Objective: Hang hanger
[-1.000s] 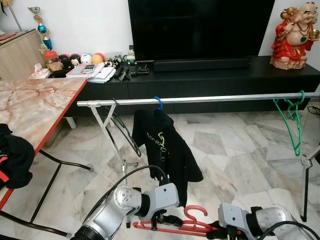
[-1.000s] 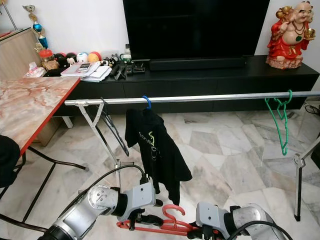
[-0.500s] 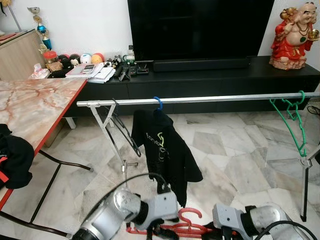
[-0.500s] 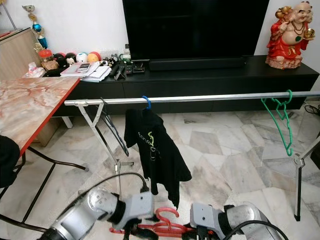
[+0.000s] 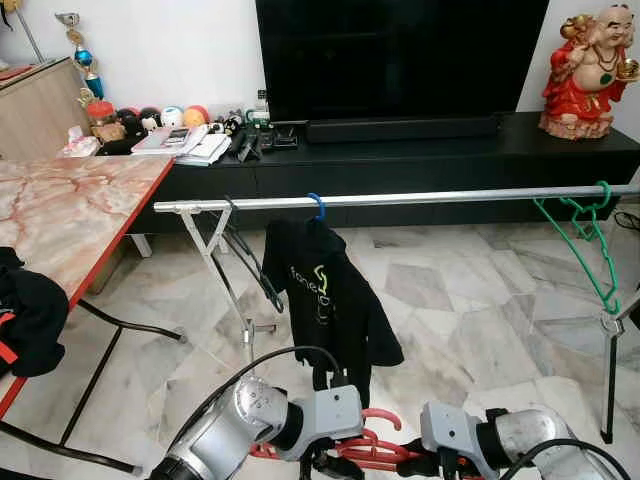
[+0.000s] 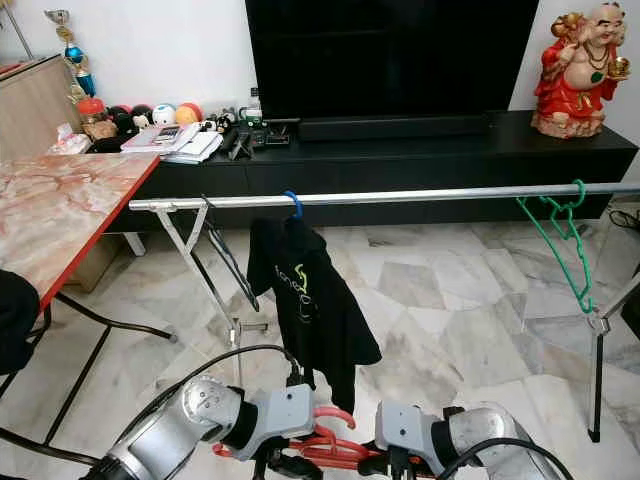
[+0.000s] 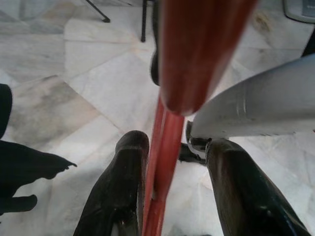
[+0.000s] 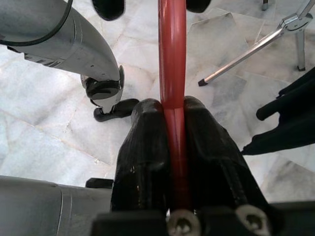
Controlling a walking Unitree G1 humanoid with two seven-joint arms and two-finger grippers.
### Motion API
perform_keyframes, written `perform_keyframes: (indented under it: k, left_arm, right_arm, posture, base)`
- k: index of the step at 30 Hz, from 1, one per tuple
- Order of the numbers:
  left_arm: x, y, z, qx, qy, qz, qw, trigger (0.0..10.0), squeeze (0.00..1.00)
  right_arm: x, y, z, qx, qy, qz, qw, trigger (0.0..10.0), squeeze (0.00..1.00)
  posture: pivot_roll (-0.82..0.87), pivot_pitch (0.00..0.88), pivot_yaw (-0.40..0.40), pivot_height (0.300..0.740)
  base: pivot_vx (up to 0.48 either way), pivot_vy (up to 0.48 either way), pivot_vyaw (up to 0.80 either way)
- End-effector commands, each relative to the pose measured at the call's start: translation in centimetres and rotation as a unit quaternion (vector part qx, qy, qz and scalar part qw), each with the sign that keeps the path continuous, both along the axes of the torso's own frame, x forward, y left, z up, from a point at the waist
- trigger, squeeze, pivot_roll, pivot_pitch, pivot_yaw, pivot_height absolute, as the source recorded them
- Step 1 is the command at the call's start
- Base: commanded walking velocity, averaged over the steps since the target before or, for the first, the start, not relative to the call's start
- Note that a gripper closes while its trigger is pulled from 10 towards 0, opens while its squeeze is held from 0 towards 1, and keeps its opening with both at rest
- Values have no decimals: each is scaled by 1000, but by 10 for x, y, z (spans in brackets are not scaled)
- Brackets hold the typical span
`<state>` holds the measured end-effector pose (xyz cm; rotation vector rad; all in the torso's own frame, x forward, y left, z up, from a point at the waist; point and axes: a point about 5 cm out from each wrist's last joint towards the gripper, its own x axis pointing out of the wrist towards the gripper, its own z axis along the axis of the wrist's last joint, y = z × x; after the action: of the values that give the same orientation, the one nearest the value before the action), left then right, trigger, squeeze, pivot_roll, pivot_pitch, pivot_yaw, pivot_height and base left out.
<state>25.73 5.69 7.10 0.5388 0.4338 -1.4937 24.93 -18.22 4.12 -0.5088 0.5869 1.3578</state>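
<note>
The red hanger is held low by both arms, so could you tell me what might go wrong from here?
1. The left end effector looks open around the red hanger, so only the right end effector clamps it; it may pivot.
2. Lifting could snag the black shirt hanging on the rail.

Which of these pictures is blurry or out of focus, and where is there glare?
Left wrist view: the red plastic hanger is a soft blur up close. Right wrist view: sharp, with a bright streak of glare along the hanger bar between the right gripper's shut fingers. Eye views: evenly lit and sharp, the marble floor faintly glossy.
</note>
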Motion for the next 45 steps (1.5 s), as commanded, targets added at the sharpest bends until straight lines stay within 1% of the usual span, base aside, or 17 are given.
perform_keyframes:
  k: [1,7,8,9,10,11,23,37,45]
  left_arm:
    - [-1,-2,-5,12,-1,-2,1000,10000,0]
    - [-1,0,-9,16,3,0,1000,10000,0]
    - [-2,0,-10,18,4,-1,1000,9333,0]
    - [-2,1,-10,20,4,-2,1000,9333,0]
    - [-2,2,-12,26,1,-2,1000,2471,0]
    - [-2,2,-14,32,-3,0,999,0,0]
    - [-1,0,-17,23,0,4,1000,0,0]
    - [0,3,-14,3,10,10,1000,0,0]
    - [-1,9,-13,-5,27,7,1000,0,0]
  right_arm:
    - [10,12,18,33,-38,15,999,10000,0]
    - [10,12,17,31,-37,14,999,10000,0]
    - [11,12,18,31,-38,14,999,10000,0]
    - [11,12,18,31,-39,15,999,10000,0]
    - [11,13,19,35,-40,13,998,10000,0]
    - [12,13,21,41,-42,10,998,10000,0]
    - [16,12,29,66,-47,-3,997,10000,0]
    - [16,10,28,67,-45,-7,997,10000,0]
    - [18,4,27,65,-44,-26,997,10000,0]
  posture:
    - [73,0,17,740]
    - [71,0,16,740]
    - [71,0,17,740]
    - [70,0,18,740]
    - [69,0,19,740]
    - [66,0,18,740]
    - [52,0,20,740]
    - [54,0,20,740]
    - [54,0,20,740]
  base:
    - [0,0,0]
    - [0,0,0]
    - [0,0,0]
    - [0,0,0]
    - [0,0,0]
    - [0,0,0]
    - [0,0,0]
    - [0,0,0]
    - [0,0,0]
